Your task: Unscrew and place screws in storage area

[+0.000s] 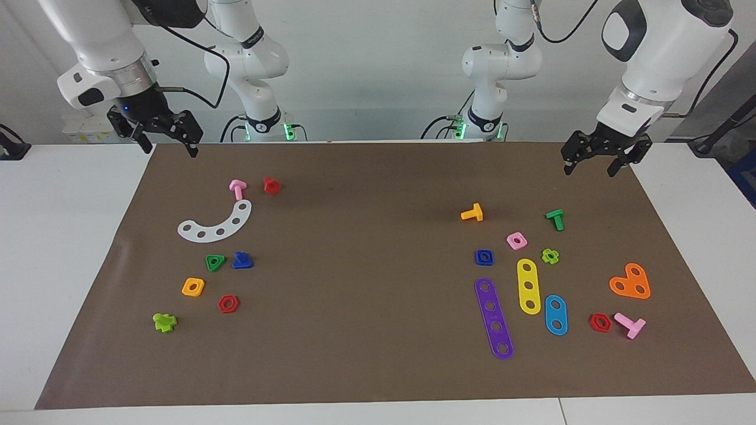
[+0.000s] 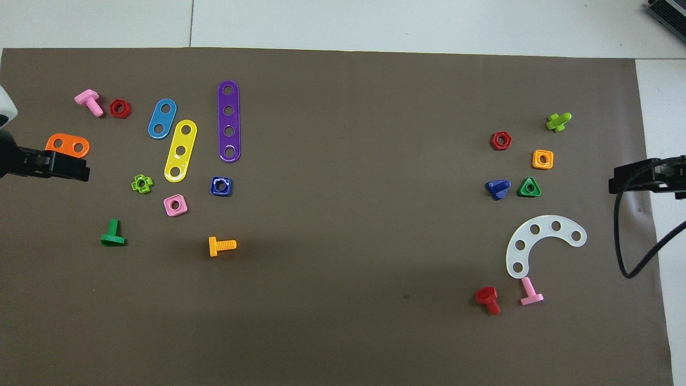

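The dark-blue bolt [image 1: 242,260] lies on its side on the brown mat, close beside the green triangle nut [image 1: 215,262]. It also shows in the overhead view [image 2: 498,188]. It rests in the storage area [image 1: 239,284], the bare mat among the white curved strip [image 1: 215,224], the orange square nut [image 1: 193,287] and the red hexagon nut [image 1: 228,303]. My right gripper [image 1: 168,150] is open and empty, raised over the mat's edge at the right arm's end. My left gripper [image 1: 590,170] is open and empty, raised over the mat's edge at the left arm's end.
Toward the left arm's end lie purple [image 1: 494,319], yellow [image 1: 528,286] and blue [image 1: 556,314] strips, a blue square nut [image 1: 484,257], an orange bolt [image 1: 472,213] and an orange plate [image 1: 630,282]. A pink bolt [image 1: 237,189] and a red bolt [image 1: 271,185] lie by the white strip.
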Action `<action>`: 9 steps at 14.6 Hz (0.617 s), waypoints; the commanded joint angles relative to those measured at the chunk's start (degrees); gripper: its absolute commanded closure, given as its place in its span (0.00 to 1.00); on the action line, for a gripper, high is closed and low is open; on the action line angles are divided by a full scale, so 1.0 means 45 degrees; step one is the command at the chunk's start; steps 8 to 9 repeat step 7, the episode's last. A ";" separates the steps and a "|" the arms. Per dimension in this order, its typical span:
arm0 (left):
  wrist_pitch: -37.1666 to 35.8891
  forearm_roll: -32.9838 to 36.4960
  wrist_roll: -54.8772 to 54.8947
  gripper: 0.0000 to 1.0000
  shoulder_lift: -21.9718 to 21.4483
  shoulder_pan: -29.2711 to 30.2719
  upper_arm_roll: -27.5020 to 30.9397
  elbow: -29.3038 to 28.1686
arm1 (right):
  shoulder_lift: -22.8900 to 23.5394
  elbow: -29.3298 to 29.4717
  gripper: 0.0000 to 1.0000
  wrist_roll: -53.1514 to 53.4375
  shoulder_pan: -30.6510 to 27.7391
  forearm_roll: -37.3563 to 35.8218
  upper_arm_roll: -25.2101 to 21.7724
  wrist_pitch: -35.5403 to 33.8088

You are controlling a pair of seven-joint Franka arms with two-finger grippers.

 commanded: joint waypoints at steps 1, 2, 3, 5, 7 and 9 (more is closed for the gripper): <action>0.0317 0.0201 0.0158 0.00 -0.0410 0.0114 -0.0089 -0.0508 | 0.0323 0.0374 0.00 -0.0193 -0.0073 0.0116 0.0063 -0.0269; 0.0317 0.0201 0.0158 0.00 -0.0410 0.0114 -0.0089 -0.0508 | 0.0304 0.0374 0.00 -0.0193 -0.0073 0.0156 0.0063 -0.0288; 0.0317 0.0201 0.0158 0.00 -0.0410 0.0114 -0.0089 -0.0508 | 0.0303 0.0374 0.00 -0.0193 -0.0073 0.0175 0.0063 -0.0288; 0.0317 0.0201 0.0158 0.00 -0.0410 0.0114 -0.0089 -0.0508 | 0.0284 0.0374 0.00 -0.0154 -0.0073 0.0156 0.0063 -0.0288; 0.0317 0.0201 0.0158 0.00 -0.0410 0.0114 -0.0089 -0.0508 | 0.0265 0.0335 0.00 -0.0154 -0.0073 0.0156 0.0063 -0.0288; 0.0317 0.0201 0.0158 0.00 -0.0410 0.0114 -0.0089 -0.0508 | 0.0265 0.0335 0.00 -0.0154 -0.0073 0.0156 0.0063 -0.0288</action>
